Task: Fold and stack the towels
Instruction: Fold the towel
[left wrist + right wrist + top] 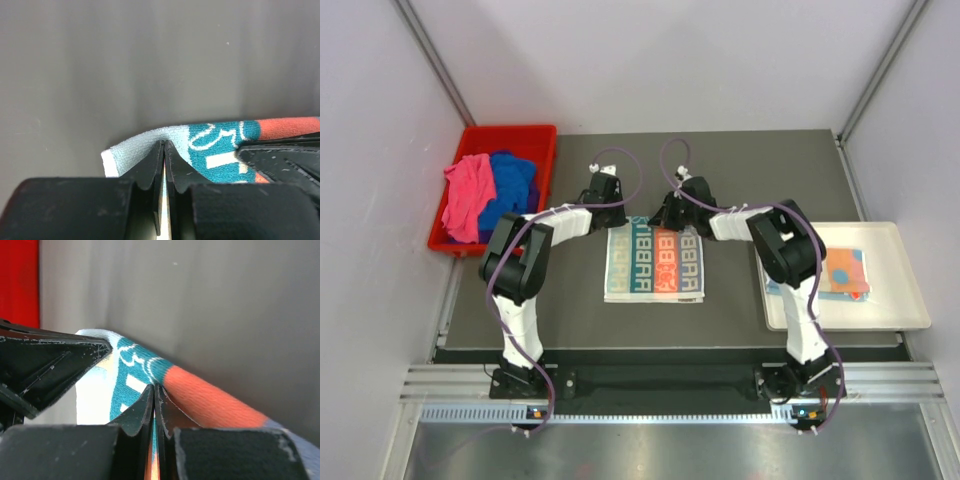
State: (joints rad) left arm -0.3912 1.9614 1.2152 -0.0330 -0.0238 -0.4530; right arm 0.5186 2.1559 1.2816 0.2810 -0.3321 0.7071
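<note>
A cream towel (655, 262) with teal and orange lettering lies folded flat at the table's middle. Both grippers meet at its far edge. My left gripper (617, 218) is shut on the towel's far left corner, and the left wrist view shows the cloth (215, 145) pinched thin between the closed jaws (164, 142). A little to the right, my right gripper (670, 215) is shut on the same edge, its jaws (154, 386) clamping the teal and orange cloth (210, 400). A pink towel (468, 195) and a royal blue towel (512, 185) lie crumpled in the bin.
The red plastic bin (542, 140) stands at the far left of the table. At the right, a white tray (900, 290) holds a folded light blue patterned towel (845, 268). The two grippers sit close together, each showing in the other's wrist view.
</note>
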